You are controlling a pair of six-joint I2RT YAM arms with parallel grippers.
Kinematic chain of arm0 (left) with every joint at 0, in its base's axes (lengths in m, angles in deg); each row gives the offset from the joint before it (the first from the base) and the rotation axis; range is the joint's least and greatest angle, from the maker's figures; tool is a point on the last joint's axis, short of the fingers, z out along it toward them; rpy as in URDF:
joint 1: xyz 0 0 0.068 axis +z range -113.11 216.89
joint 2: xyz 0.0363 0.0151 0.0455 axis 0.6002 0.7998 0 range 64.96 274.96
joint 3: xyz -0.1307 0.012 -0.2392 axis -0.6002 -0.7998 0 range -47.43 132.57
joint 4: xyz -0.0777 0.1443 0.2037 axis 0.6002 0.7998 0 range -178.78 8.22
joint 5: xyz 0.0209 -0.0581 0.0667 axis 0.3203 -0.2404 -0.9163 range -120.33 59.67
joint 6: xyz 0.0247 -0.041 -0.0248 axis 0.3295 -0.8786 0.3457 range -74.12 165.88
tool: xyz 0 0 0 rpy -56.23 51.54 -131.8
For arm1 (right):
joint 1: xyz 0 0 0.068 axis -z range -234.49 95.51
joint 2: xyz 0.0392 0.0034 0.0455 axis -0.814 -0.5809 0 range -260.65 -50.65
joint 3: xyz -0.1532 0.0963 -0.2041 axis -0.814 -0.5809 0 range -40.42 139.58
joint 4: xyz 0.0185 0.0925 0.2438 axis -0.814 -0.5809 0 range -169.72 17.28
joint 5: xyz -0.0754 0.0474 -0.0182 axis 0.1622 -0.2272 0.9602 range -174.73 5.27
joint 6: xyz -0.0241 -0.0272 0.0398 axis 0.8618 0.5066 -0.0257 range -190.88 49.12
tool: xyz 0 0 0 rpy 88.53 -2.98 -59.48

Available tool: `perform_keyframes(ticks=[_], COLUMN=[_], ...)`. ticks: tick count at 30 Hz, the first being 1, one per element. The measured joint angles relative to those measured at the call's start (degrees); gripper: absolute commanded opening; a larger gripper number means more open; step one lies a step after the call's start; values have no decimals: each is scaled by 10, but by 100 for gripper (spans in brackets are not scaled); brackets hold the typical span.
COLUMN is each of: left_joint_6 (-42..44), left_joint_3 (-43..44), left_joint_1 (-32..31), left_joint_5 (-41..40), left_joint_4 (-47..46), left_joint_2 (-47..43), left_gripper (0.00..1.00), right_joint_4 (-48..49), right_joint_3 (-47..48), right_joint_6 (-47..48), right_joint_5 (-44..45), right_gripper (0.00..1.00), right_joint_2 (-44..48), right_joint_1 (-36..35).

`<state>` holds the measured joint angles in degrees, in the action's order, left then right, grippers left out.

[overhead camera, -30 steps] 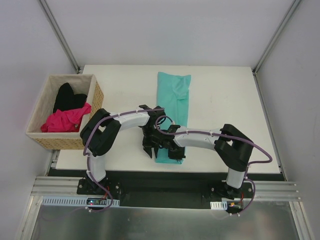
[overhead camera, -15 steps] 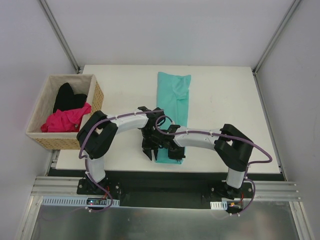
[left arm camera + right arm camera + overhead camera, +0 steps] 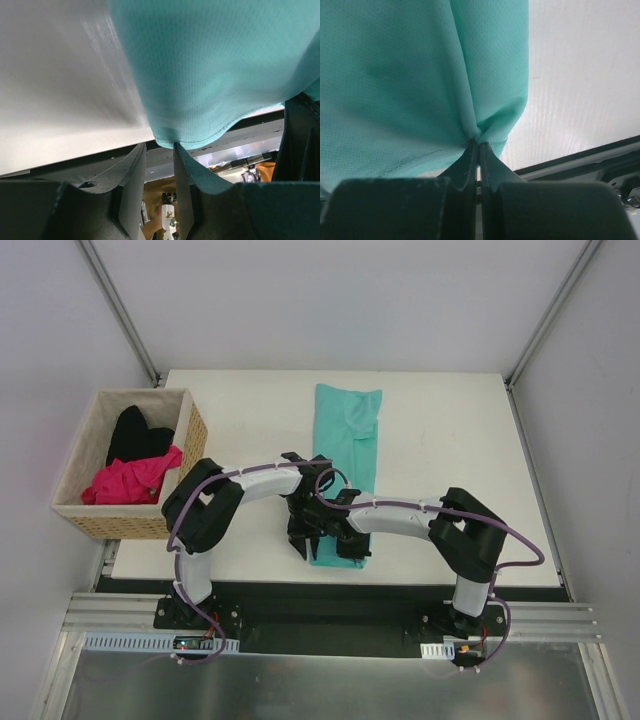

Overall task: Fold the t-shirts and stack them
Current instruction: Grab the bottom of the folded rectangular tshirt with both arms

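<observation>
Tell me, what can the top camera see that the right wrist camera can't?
Only the top view shows the basket with the pink shirt and black shirt inside, and the teal shirt as one whole long strip. Only the right wrist view shows, close up, the right gripper pinched shut on a bunched edge of that cloth. Both show the teal shirt and the white table.

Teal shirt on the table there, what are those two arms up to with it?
Two robot arms are working on folding the teal t-shirt, which lies as a long strip on the white table. The right gripper is pinched shut on its near edge; the left gripper has its jaws apart at the hem beside it. A pink t-shirt and a black t-shirt lie in the wicker basket.
</observation>
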<state>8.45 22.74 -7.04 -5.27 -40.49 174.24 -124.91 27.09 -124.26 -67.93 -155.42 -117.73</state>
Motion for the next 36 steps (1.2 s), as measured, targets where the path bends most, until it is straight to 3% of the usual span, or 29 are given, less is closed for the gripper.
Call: perform_keyframes(ticks=[23,26,27,28,36], left_joint_6=[8,8,8,8,10], left_joint_3=[3,3,3,2,-6], left_joint_1=[0,0,0,0,0], left_joint_5=[41,45,45,45,53], left_joint_4=[-46,-49,-50,-51,-57], left_joint_2=[41,41,42,42,44], left_gripper=[28,20,5,0,0], right_joint_4=[-16,-16,-16,-16,-17], right_joint_3=[-1,-1,-1,-1,-1], right_joint_6=[-1,-1,-1,-1,3], right_joint_5=[-4,-4,-4,-4,-4], right_gripper=[0,1,1,0,0], right_joint_2=[0,0,0,0,0], right_joint_1=[3,3,3,3,3])
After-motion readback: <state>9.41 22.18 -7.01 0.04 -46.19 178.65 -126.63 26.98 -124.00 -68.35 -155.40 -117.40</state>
